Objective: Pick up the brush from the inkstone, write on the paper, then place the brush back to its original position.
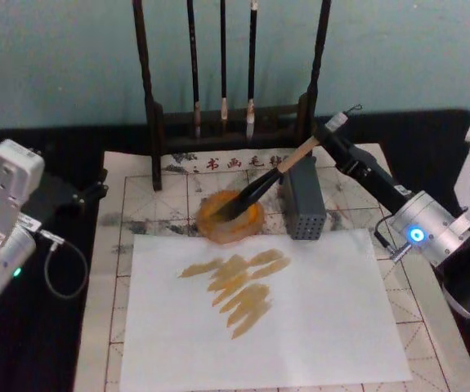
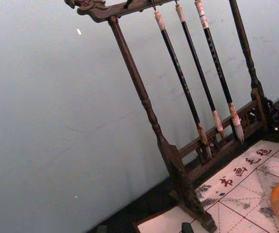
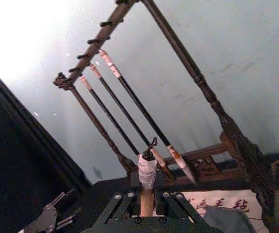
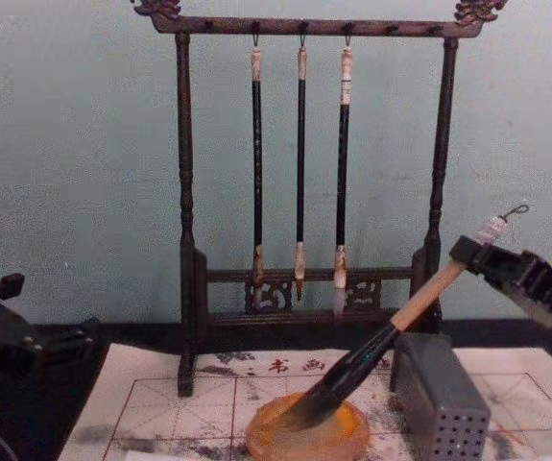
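Where the right pincer (image 1: 326,140) reaches in from the robot's right, you find it closed on the upper handle of the brush (image 1: 274,175), just below the white wrapped end (the cord loop stands clear above the grip).

- Brush: tilted, running down and to the left from the pincer. Its dark bushy tip lies in the inkstone (image 1: 252,232).
- Inkstone: round, orange-brown, at the far middle of the paper (image 1: 141,200), a red-gridded sheet smudged with grey ink.
- Grey perforated block (image 1: 304,208): lying lengthwise, just beside the inkstone on its right. The brush handle slants above it.
- Plain white sheet (image 1: 324,318): lies on the paper, nearer the robot than the inkstone, and bears tan strokes at its middle.
- Dark wooden rack (image 1: 147,90): at the far edge, against the wall, with three thin brushes (image 4: 300,163) hanging from it.
- Left pincer (image 1: 94,189): idle over the dark surface (image 1: 38,343), beside the paper's left edge.
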